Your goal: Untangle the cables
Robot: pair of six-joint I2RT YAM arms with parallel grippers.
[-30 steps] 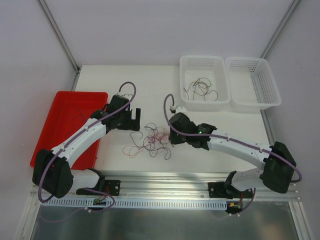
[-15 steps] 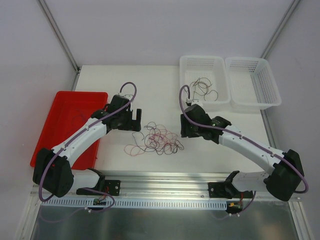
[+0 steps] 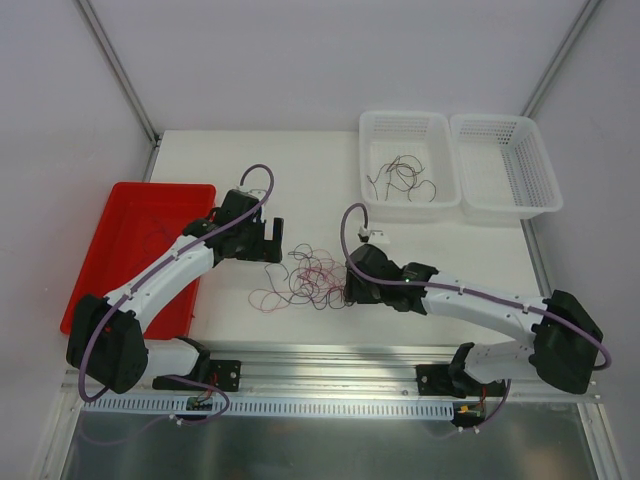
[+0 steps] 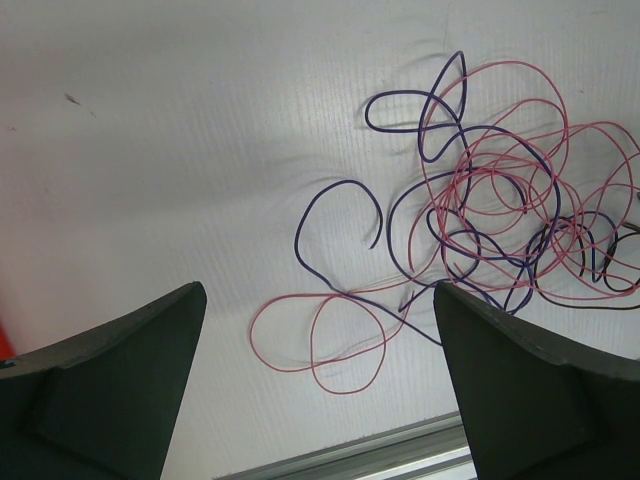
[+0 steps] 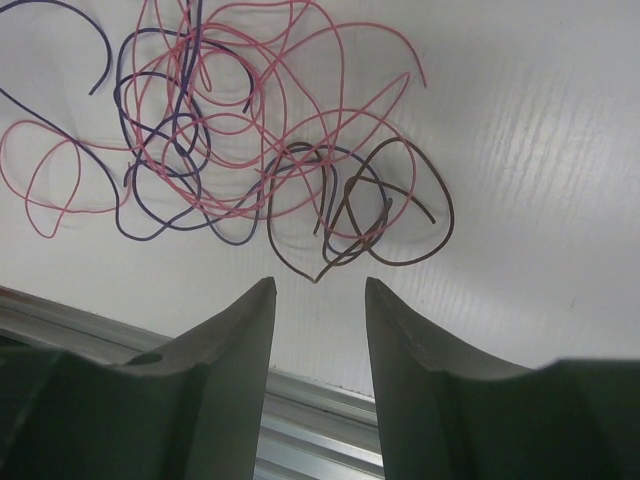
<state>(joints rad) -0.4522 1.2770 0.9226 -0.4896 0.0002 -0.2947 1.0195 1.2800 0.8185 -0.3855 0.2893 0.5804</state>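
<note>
Cables (image 3: 312,278) tangle on the tabletop (image 3: 300,170) between red tray (image 3: 130,230) and white baskets (image 3: 405,117). Both jaws spread, the right narrower.

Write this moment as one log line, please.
left tool: open, empty | right tool: open, empty, at tangle edge | some wires in basket
</note>
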